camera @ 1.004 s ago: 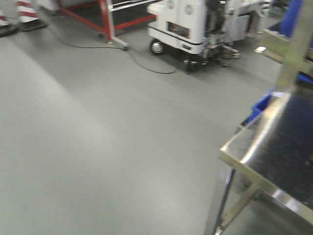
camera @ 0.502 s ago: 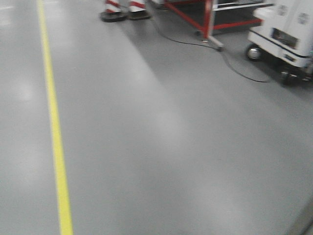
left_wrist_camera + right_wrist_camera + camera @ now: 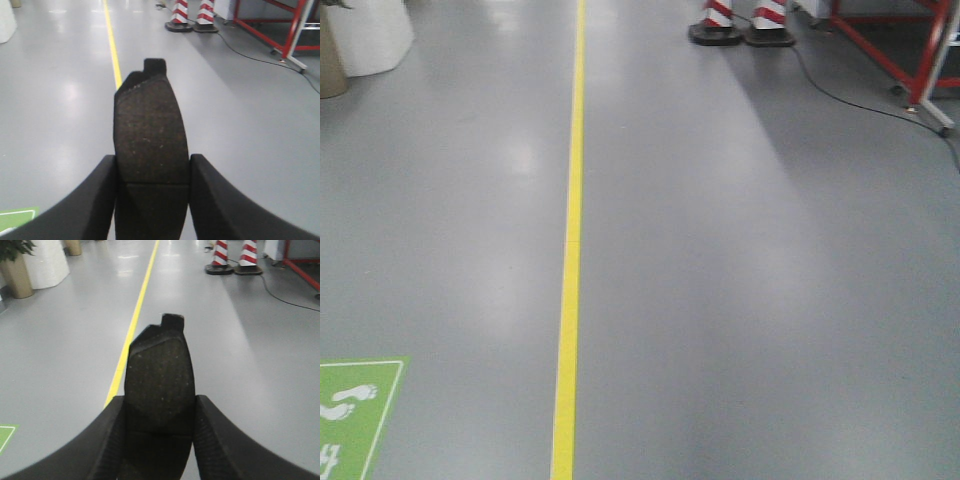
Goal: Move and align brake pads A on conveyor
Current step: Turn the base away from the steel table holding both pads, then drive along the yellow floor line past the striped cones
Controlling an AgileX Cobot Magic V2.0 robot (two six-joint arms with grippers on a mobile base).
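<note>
The left gripper (image 3: 152, 172) clamps a dark grey, rough-faced curved brake pad (image 3: 150, 125) upright at centre frame. The right gripper (image 3: 159, 412) pinches a second dark grey brake pad (image 3: 160, 370) likewise, above the glossy grey floor (image 3: 260, 365).

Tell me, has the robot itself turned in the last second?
Yes. In the front view the striped cones and yellow floor line have slid rightward, so the robot has swung to its left.
</note>
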